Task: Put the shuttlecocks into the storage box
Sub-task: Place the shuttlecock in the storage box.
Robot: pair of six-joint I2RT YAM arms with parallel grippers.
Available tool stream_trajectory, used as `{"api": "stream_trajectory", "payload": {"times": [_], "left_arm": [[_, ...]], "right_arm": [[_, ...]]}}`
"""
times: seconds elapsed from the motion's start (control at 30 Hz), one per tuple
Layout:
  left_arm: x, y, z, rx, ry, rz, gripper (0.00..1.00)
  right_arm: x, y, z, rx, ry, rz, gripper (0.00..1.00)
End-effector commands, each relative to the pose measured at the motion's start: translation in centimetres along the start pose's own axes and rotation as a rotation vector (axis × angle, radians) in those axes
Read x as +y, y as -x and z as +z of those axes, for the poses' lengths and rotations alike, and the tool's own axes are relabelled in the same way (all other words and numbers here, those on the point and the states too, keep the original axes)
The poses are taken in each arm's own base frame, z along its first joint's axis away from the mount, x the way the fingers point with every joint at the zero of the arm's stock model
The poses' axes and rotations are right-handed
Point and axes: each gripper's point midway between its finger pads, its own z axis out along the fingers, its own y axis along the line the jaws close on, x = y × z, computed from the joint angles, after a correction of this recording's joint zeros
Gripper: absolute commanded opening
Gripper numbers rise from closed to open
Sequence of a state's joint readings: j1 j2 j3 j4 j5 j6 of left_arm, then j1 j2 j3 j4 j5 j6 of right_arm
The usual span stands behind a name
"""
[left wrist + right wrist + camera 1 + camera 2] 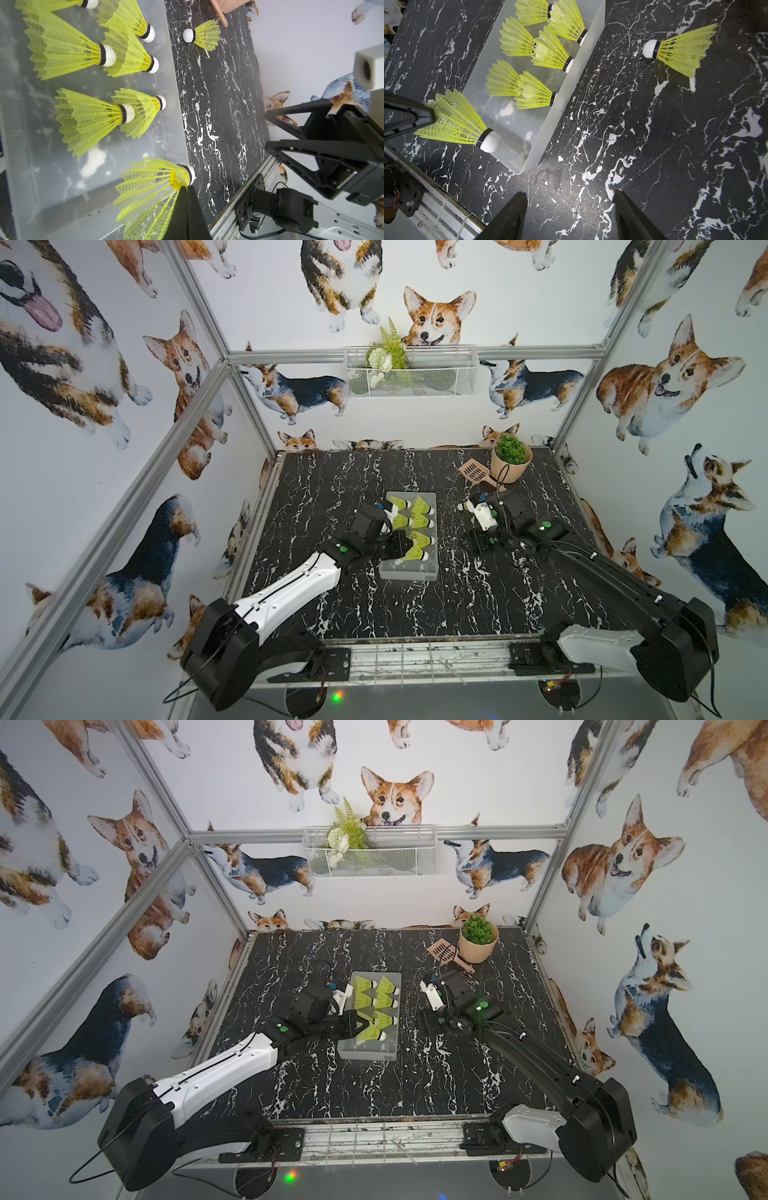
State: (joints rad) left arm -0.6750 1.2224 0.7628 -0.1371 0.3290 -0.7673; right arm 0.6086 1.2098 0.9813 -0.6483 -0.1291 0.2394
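The frosted storage box lies mid-table with several yellow-green shuttlecocks resting in it. My left gripper is shut on the skirt of one shuttlecock. It holds that one over the box's near end, white tip pointing right. Another shuttlecock lies on the table to the right of the box; my right arm hides most of it in the top left view. My right gripper stands open over bare table right of the box, nothing between its fingers.
A potted plant and a pink slotted scoop stand at the back right. A white wire basket hangs on the back wall. A metal rail runs along the table's front edge.
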Motion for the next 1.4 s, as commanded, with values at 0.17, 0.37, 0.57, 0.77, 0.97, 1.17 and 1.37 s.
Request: {"api": "stream_trajectory", "payload": {"times": [0.17, 0.37, 0.57, 0.77, 0.97, 1.17, 1.37], "left_arm": [[0.9, 0.3, 0.4, -0.081, 0.015, -0.073, 0.00], [0.9, -0.4, 1.6, -0.053, 0.004, -0.086, 0.00], [1.0, -1.3, 2.5, -0.034, 0.019, -0.085, 0.00], [1.2, -1.8, 3.1, -0.037, 0.037, -0.091, 0.00], [1.5, -2.6, 3.7, -0.026, 0.048, -0.101, 0.00], [1.7, -3.2, 4.1, -0.030, 0.052, -0.110, 0.00], [2.0, -3.5, 4.7, -0.034, 0.046, -0.125, 0.00]], "right_arm": [[0.5, 0.6, 0.4, -0.026, 0.027, 0.019, 0.71], [0.3, 0.3, 0.6, -0.017, 0.021, 0.022, 0.71], [0.2, 0.2, 0.7, -0.014, 0.018, 0.022, 0.71], [0.2, 0.0, 0.8, -0.008, 0.020, 0.023, 0.71], [0.2, -0.2, 1.0, -0.003, 0.019, 0.023, 0.71], [0.2, -0.3, 1.2, 0.005, 0.021, 0.025, 0.71], [0.2, -0.5, 1.5, 0.018, 0.024, 0.028, 0.71]]}}
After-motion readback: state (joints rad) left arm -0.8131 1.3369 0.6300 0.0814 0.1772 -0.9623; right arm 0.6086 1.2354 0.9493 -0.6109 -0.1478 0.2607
